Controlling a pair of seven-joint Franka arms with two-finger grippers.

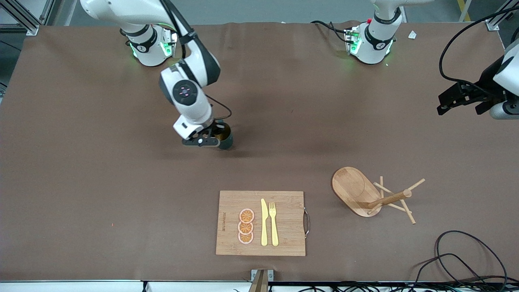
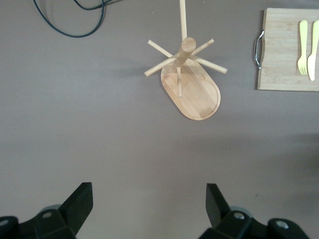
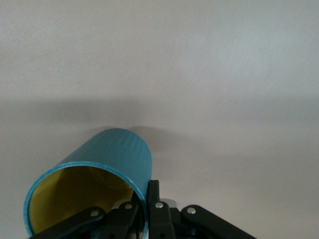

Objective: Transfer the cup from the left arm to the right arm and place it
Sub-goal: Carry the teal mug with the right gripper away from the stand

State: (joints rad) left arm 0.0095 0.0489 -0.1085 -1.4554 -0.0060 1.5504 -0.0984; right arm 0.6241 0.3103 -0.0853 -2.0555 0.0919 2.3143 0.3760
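Observation:
The cup [image 1: 226, 137] is dark teal with a mustard-yellow inside. It is in my right gripper [image 1: 213, 138], low over the table's middle part toward the right arm's end. I cannot tell whether its base touches the table. In the right wrist view the cup [image 3: 114, 154] tilts, and my right gripper [image 3: 144, 193] is shut on its rim wall, one finger inside and one outside. The handle is hidden. My left gripper [image 1: 446, 103] is open and empty, up over the left arm's end of the table; in the left wrist view [image 2: 148, 199] only bare table lies between its fingers.
A wooden board [image 1: 288, 239] with orange slices [image 1: 245, 226], a yellow knife and a fork lies near the front edge. A wooden mug tree [image 1: 352, 188] stands beside it toward the left arm's end. Black cables [image 1: 466, 255] lie at that front corner.

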